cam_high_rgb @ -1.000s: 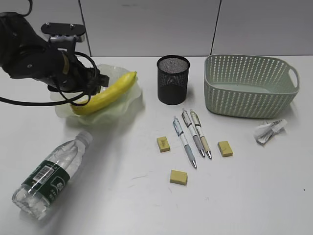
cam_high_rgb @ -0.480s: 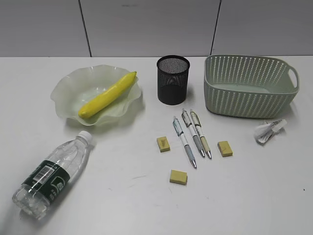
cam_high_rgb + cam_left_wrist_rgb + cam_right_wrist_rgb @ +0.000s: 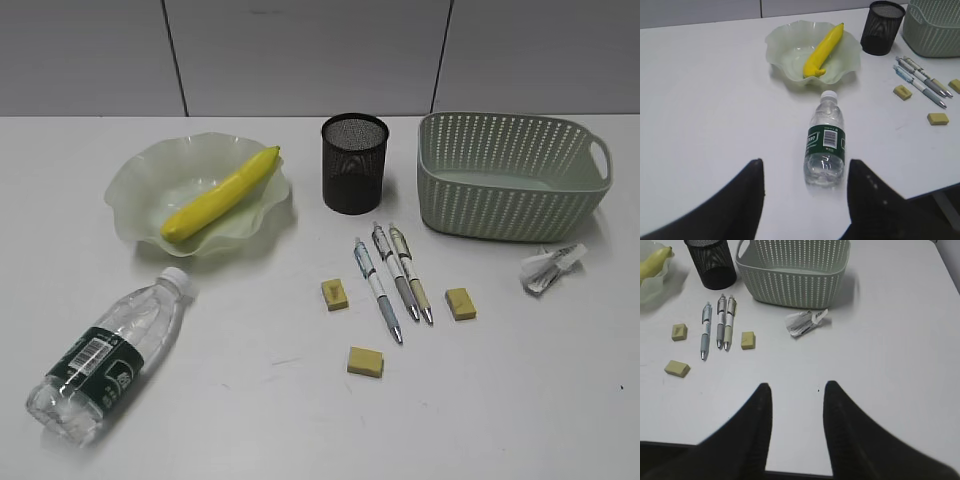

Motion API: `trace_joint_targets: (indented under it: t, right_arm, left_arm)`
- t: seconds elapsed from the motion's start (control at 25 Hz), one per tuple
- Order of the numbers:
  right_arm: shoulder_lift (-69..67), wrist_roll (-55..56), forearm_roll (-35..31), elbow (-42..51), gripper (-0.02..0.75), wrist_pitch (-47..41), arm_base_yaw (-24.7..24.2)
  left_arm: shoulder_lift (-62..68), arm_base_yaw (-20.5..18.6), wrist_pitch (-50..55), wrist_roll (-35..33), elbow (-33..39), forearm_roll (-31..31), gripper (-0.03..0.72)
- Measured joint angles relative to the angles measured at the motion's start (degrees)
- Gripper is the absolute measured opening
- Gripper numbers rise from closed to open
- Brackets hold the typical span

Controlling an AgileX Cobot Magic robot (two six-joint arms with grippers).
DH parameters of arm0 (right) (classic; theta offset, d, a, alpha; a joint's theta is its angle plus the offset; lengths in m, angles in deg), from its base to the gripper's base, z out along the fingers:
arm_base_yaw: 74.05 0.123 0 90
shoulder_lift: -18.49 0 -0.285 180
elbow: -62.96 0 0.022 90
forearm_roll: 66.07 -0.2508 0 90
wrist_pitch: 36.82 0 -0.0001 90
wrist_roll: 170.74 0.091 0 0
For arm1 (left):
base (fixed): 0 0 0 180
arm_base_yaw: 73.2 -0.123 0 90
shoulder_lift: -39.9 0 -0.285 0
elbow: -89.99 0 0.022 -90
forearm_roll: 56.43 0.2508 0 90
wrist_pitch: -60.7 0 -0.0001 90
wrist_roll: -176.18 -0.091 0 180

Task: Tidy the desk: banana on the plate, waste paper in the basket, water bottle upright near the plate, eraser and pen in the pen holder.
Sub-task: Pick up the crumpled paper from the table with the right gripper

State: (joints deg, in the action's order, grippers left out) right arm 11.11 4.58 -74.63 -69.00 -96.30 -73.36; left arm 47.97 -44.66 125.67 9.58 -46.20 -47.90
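Observation:
The banana [image 3: 220, 193] lies in the plate [image 3: 130, 190], also seen in the left wrist view [image 3: 824, 49]. The water bottle [image 3: 108, 353] lies on its side on the desk [image 3: 250, 400], cap toward the plate. Three pens [image 3: 392, 280] and three erasers [image 3: 365, 361] lie in front of the pen holder [image 3: 353, 163]. The waste paper [image 3: 550, 267] lies beside the basket [image 3: 510, 175]. My left gripper [image 3: 805, 167] is open, held back just behind the bottle's base [image 3: 826, 145]. My right gripper [image 3: 796, 390] is open over bare desk, short of the waste paper [image 3: 805, 322]. Neither arm shows in the exterior view.
The desk's near edge shows at the bottom of both wrist views. A grey panelled wall stands behind the desk.
The left arm, which reached over the plate one second ago, has pulled back out of the exterior view, leaving the banana in the plate. Nothing else moved.

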Motion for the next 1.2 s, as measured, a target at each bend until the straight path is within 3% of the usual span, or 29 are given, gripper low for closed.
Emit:
trace_joint_targets:
  t: [0.36, 0.52, 0.64, 0.76, 0.92, 1.04, 1.2]
  right_arm:
    - [-3.2, -3.0, -3.9, 0.0, 0.288, 0.2, 0.0]
    - [-15.2, -6.0, -5.2, -0.8, 0.288, 2.1, 0.0]
    - [-29.6, -6.3, -5.6, -1.8, 0.293, 9.6, 0.0]
    - [-45.8, -5.2, -7.1, -3.0, 0.379, 20.5, 0.0]
    - [-68.3, -4.2, -13.2, -7.7, 0.576, 26.9, 0.0]
    - [-82.5, -3.3, -17.0, -13.1, 0.601, 29.1, 0.4]
    - [-94.9, 3.5, -17.3, -18.0, 0.582, 33.9, 2.4]
  left_arm:
    - [-0.7, -0.1, -3.7, -0.3, 2.5, -0.8, 0.374]
    - [-0.7, -1.3, -3.8, -0.3, 2.5, -0.6, 0.363]
    - [-0.7, -5.8, -3.8, -0.3, 2.5, -0.6, 0.361]
    - [-0.7, -11.5, -3.9, -0.4, 2.5, -0.5, 0.361]
    - [-0.7, -15.3, -3.9, -0.4, 2.6, -0.5, 0.354]
    - [-0.7, -16.4, -3.9, -0.4, 2.6, -0.5, 0.337]
    - [-0.7, -16.5, -4.0, -0.4, 2.6, -0.5, 0.317]
